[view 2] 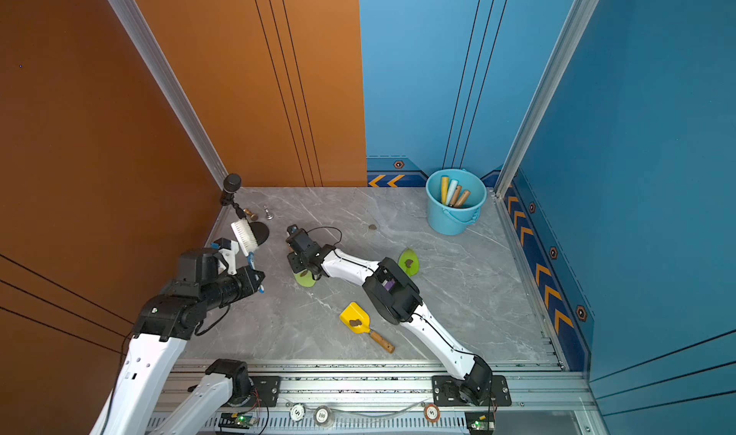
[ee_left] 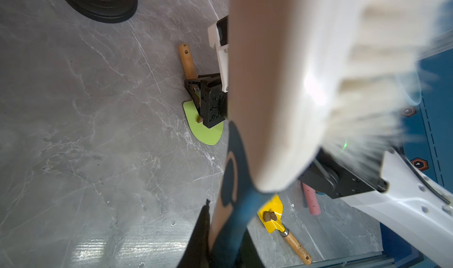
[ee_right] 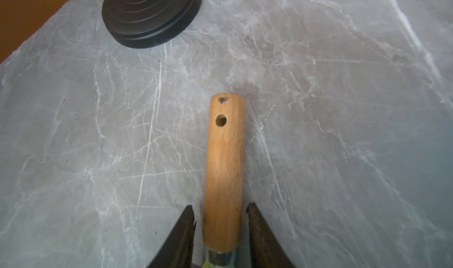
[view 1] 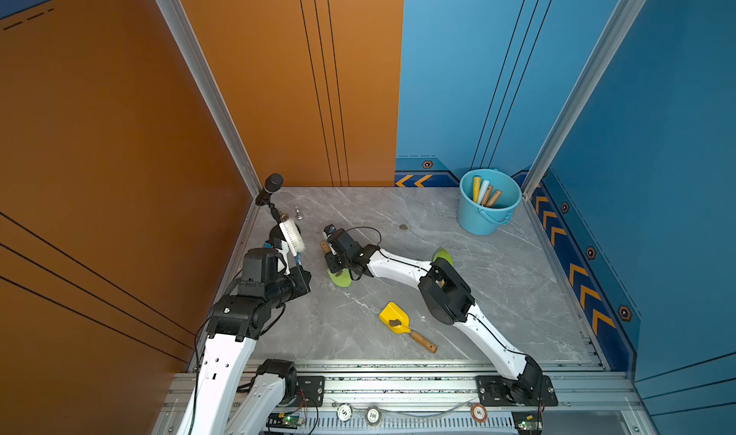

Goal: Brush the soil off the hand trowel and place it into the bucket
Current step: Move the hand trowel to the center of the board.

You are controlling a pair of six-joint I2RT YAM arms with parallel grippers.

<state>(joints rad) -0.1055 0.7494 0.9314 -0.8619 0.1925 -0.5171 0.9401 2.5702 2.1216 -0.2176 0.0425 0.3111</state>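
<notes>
A hand trowel with a light-green blade and wooden handle lies flat on the grey table. A lump of soil sits on its blade. My right gripper is low over it, one jaw on each side of the handle near the metal collar, a thin gap showing on both sides. My left gripper, raised to the left, is shut on the blue handle of a white-bristled brush. The light-blue bucket stands in the back right corner with several tool handles in it.
A yellow trowel carrying soil lies near the front. Another green trowel with soil lies behind my right arm. A loose lump rests toward the back centre of the table. A microphone stand with a black disc base is at the back left.
</notes>
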